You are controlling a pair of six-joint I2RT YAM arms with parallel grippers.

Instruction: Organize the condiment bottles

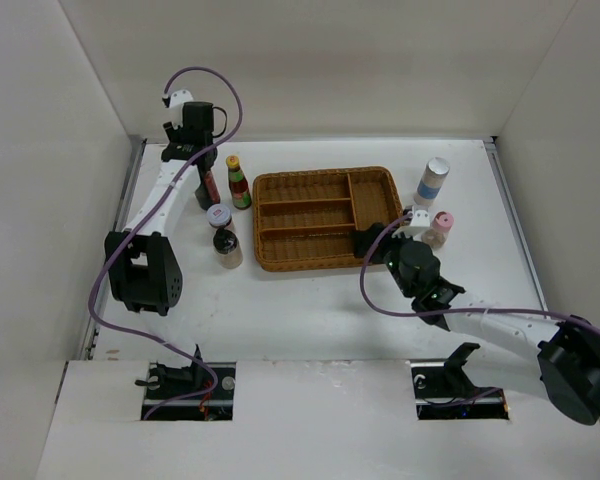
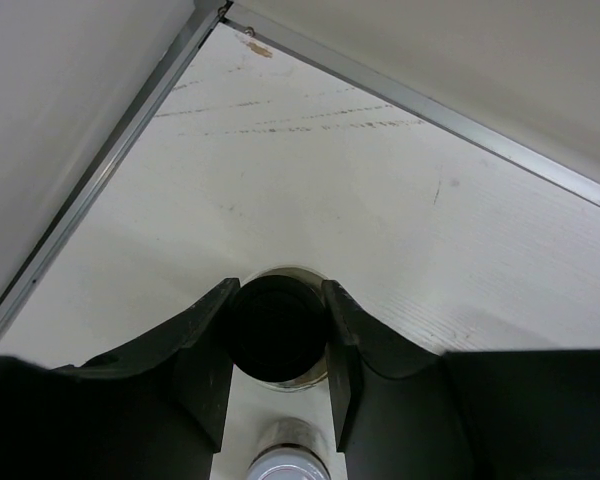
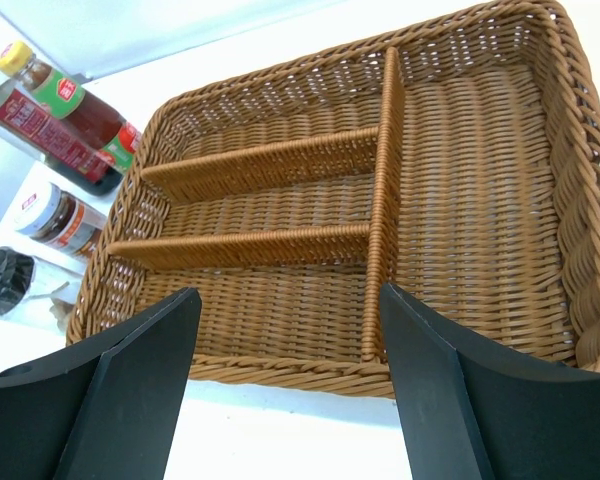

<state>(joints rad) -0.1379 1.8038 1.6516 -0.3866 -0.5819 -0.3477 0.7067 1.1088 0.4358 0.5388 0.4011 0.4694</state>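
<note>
One white table (image 1: 310,320), walled on the left, far and right sides, with a metal strip (image 2: 80,200) along the foot of the left wall. The broadest open stretch of tabletop lies between the tray's near rim and the arm bases.

One brown wicker tray (image 1: 325,172) at mid-table, divided into three long compartments on its left and one cross compartment on its right. Bare weave shows in all four.

Two arms.
- Left gripper (image 2: 277,345): reaches to the far-left corner region, fingers clenched on the black cap of the dark bottle (image 1: 209,192), which stands on the table near the left wall.
- Right gripper (image 3: 288,300): hangs at the tray's near right corner, fingers spread apart with nothing between them.

Six condiment bottles, all outside the tray.
- Left group, in the narrow strip between the left arm and the tray's left rim:
  - black-capped clear bottle (image 1: 227,250), nearest the arm bases;
  - red sauce bottle (image 1: 239,183) with yellow cap, just beside the dark bottle and close to the gripped cap;
  - lavender-lidded jar (image 1: 219,214), between the two.
- Right group, beyond the tray's right rim:
  - white blue-banded cylinder (image 1: 432,181), farther back;
  - pink-lidded jar (image 1: 440,229), near the right arm's wrist.
</note>
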